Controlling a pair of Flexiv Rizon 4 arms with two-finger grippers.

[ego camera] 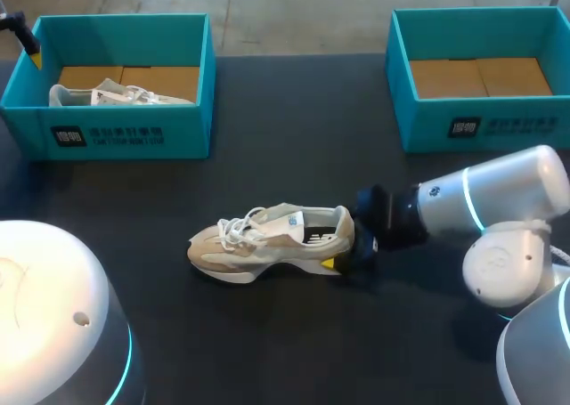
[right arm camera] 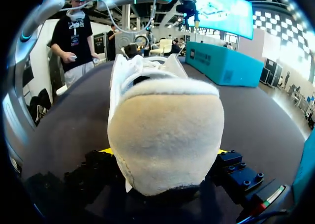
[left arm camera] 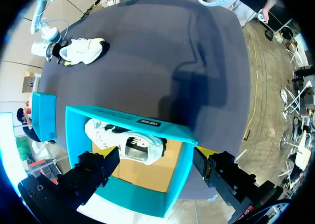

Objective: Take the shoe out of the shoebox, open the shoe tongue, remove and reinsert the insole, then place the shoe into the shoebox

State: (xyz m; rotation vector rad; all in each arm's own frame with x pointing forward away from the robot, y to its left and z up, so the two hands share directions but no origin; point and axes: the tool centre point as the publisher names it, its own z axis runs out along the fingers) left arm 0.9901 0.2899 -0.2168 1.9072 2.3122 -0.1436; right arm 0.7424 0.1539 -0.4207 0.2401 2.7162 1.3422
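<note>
A beige and white shoe [ego camera: 267,240] lies on its sole in the middle of the dark table, toe to the left. My right gripper [ego camera: 343,249] is at its heel. In the right wrist view the heel [right arm camera: 165,135] fills the space between the open fingers, whose yellow tips [right arm camera: 106,150] just show on either side. The left teal shoebox [ego camera: 116,133] holds a second white shoe [ego camera: 116,93]. My left gripper [ego camera: 31,49] hangs open over that box's far left corner, and in the left wrist view the gripper [left arm camera: 155,170] is above that shoe [left arm camera: 125,143], touching nothing.
A second teal shoebox [ego camera: 481,125] stands at the back right with only its cardboard floor showing. My right arm [ego camera: 499,218] lies low over the table's right side. Bare tabletop runs between the two boxes and in front of the shoe.
</note>
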